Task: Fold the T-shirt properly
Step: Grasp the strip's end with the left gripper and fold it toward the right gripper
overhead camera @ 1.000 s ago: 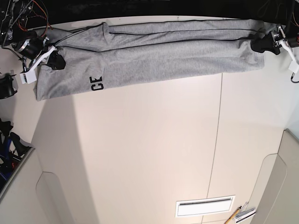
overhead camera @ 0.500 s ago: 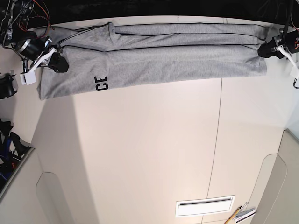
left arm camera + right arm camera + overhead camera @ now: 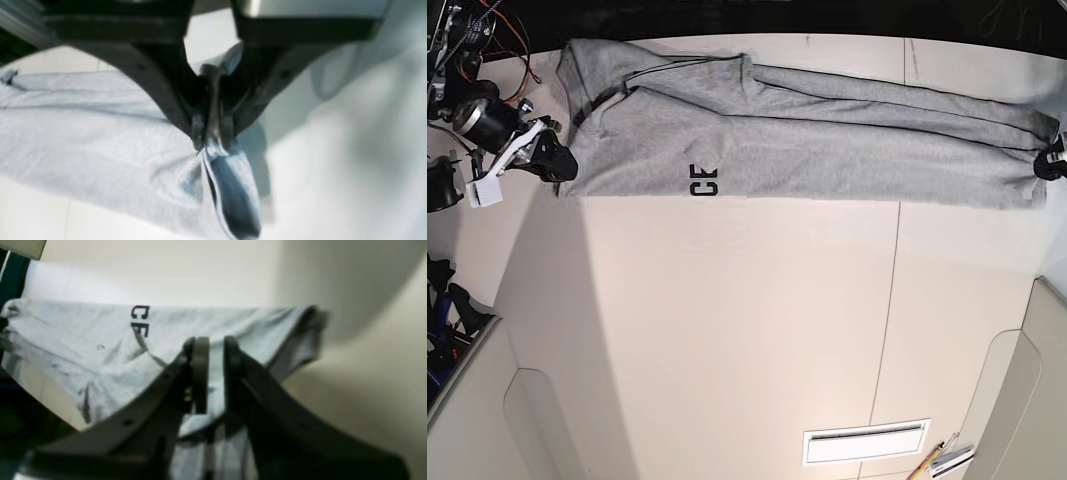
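Both wrist views are blurred; base view evenly lit.

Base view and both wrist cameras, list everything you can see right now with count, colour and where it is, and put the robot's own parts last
T-shirt: one, heather grey, stretched in a long band across the far part of the table, black letters "CE" showing at its near edge.
Table: one, cream-white, filling most of the base view.
Vent-like slotted panel: one, white, near edge of the table.
Pencil-like items: a few, yellow and white, beside that panel; too small to identify.
Right gripper: one, black, base view's left, slightly open over the shirt's edge.
Left gripper: one, black, base view's right edge, closed on the shirt's other end.
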Controlling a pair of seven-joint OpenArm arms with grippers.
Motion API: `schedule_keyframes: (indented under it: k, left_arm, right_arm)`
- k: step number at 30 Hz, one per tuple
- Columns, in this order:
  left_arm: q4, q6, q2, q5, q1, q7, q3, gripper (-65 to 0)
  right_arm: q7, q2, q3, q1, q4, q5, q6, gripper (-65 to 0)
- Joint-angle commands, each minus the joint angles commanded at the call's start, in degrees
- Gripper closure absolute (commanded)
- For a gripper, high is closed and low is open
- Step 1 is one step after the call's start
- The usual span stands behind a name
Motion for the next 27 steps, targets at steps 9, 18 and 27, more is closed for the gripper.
schedule_keyframes:
  k: [9,18,27]
  left_arm:
    - [26.0,0.0,2.1,-2.1,2.8,4.5,0.0,0.0]
    - [43.1,0.0,12.0,-0.4,7.8,0.7,8.9,0.0]
    - [39.3,0.0,18.1,17.8,5.4,-12.4,28.5,0.0]
  right_arm:
    - [0.0,0.0,0.0,0.0,0.0,-1.7,-0.02,-11.5]
    - [0.0,0.0,0.0,0.0,0.0,-1.8,-0.02,-11.5]
    - [-1.1,0.0,1.6,0.0,0.0,-1.4,-0.04,-31.2]
